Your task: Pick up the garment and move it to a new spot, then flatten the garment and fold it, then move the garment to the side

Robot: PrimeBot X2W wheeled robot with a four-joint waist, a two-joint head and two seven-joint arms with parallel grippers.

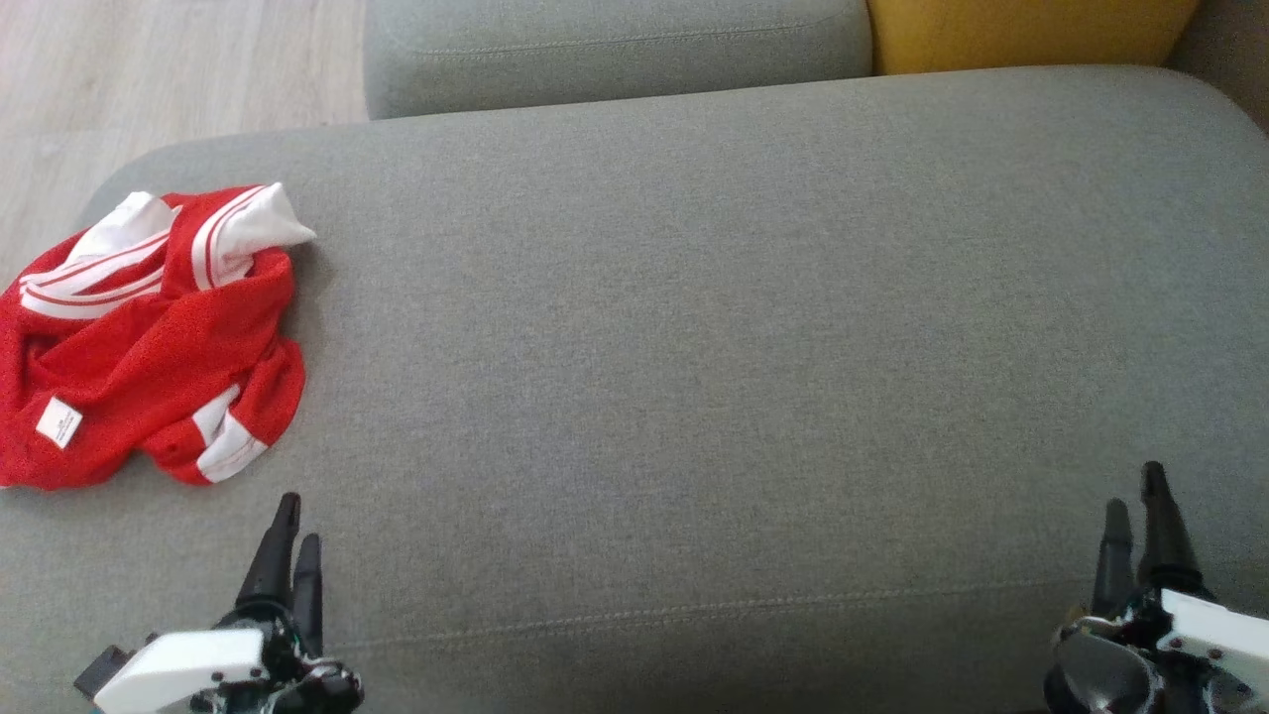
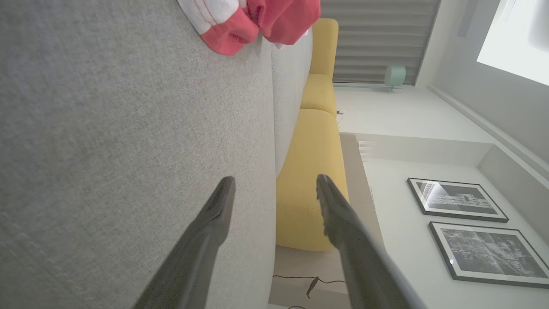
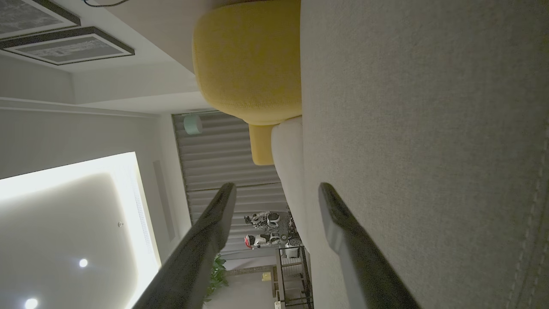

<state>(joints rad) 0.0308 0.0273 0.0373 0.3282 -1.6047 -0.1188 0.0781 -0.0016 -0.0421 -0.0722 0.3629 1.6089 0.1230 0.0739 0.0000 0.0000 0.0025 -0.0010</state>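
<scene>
Right now the garment (image 1: 149,337), a red jersey with white striped trim, lies crumpled in a heap at the far left end of the grey sofa cushion (image 1: 694,347), close to that cushion's rounded corner. A small white label (image 1: 58,422) shows on its near side.

The left hand (image 1: 299,521) hovers at the lower left of the head view, just short of the garment's near edge and a little to its right, fingers pointing toward the back of the sofa. It does not touch the cloth. In the left wrist view its two dark fingers stand spread wide with nothing between them, and the red heap sits ahead of them and off to one side.

The right hand (image 1: 1134,488) is at the opposite end of the cushion, well apart from the garment, its fingers likewise spread and empty.

A yellow cushion (image 1: 1021,30) sits behind the grey one, and pale wooden floor (image 1: 149,59) shows beyond the garment's corner.
</scene>
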